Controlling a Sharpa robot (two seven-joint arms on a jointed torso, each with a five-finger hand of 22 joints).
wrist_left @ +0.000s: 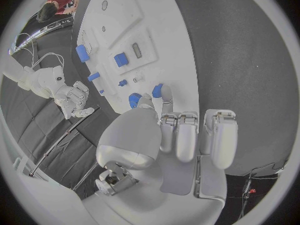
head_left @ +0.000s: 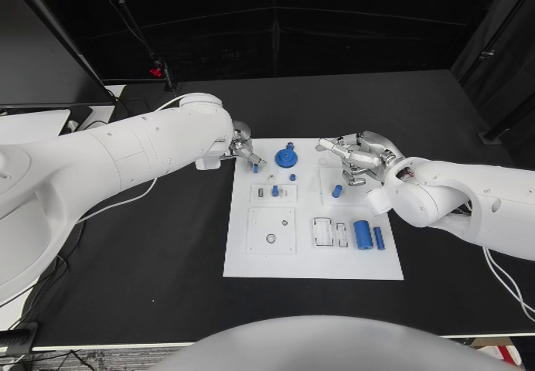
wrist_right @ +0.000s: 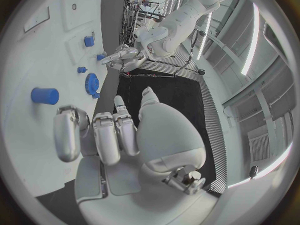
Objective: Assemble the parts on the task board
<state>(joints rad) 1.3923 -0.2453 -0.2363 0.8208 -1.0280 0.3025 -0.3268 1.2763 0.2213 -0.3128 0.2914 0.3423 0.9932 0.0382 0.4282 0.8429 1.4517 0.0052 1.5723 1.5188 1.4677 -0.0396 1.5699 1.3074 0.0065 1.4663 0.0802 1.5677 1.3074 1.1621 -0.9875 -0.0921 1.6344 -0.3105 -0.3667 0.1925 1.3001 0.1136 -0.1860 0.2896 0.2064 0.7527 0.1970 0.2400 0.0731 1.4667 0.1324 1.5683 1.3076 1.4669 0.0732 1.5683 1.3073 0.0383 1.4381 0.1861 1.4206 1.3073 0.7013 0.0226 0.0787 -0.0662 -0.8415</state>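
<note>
Left robot hand (wrist_left: pixel 164 130) pinching blue peg (wrist_left: pixel 157 90); right robot hand (head_left: pixel 355 158) empty, fingers apart

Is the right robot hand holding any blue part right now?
No. In the right wrist view the right robot hand has nothing in its fingers, and the blue cylinder lies apart from it on the task board.

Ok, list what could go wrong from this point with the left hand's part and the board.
1. The left hand pinches a small blue part at its fingertips only, at the task board far-left corner; a shallow pinch could let it slip or tilt.
2. The blue gear stands close beside that hand, so a sideways move might knock it.
3. The right hand hovers over the board nearby; the two hands could crowd each other.
</note>
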